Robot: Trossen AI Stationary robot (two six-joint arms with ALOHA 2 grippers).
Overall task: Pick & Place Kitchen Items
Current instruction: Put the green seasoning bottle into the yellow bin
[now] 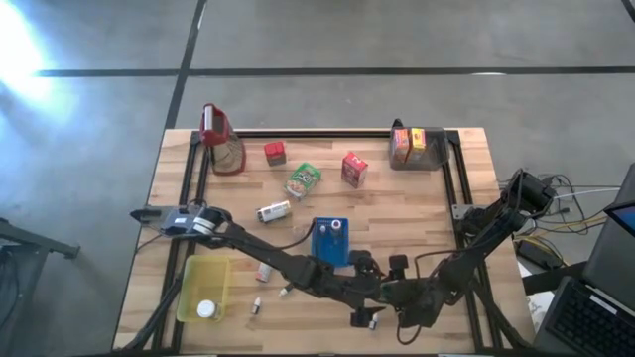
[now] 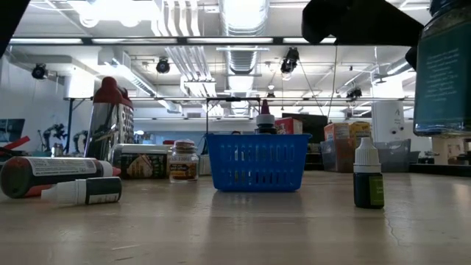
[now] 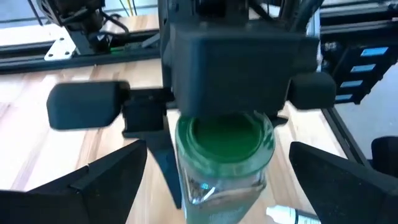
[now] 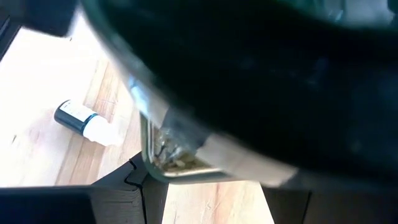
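Note:
A glass jar (image 3: 222,163) with a green lid (image 3: 225,134) hangs in the air near the table's near edge. In the low view it is the dark-labelled jar (image 2: 444,70) at upper right. My right gripper (image 3: 224,121) is shut on it. My left gripper (image 3: 221,202) is open, one finger (image 3: 102,186) on each side of the jar and well apart from it. Other kitchen items: red cartons (image 1: 275,153) (image 1: 353,169), a green packet (image 1: 303,180), a small tin (image 1: 273,211) and a green white-capped bottle (image 2: 366,179) standing upright. My right gripper holds the jar just below its green lid (image 3: 186,134), pinched between the two fingers, which stand on opposite sides of the glass. The gripper's own body hides the pads. The jar hangs upright and lifted clear of the table (image 2: 235,221).
The blue perforated tray (image 1: 332,241) sits just beyond both grippers. A yellow bin (image 1: 203,288) holding a white lid is at the near left. The red-topped box grater and a clear box of cartons (image 1: 417,147) stand along the far edge. Small bottles (image 1: 265,273) (image 4: 84,121) lie on the wood.

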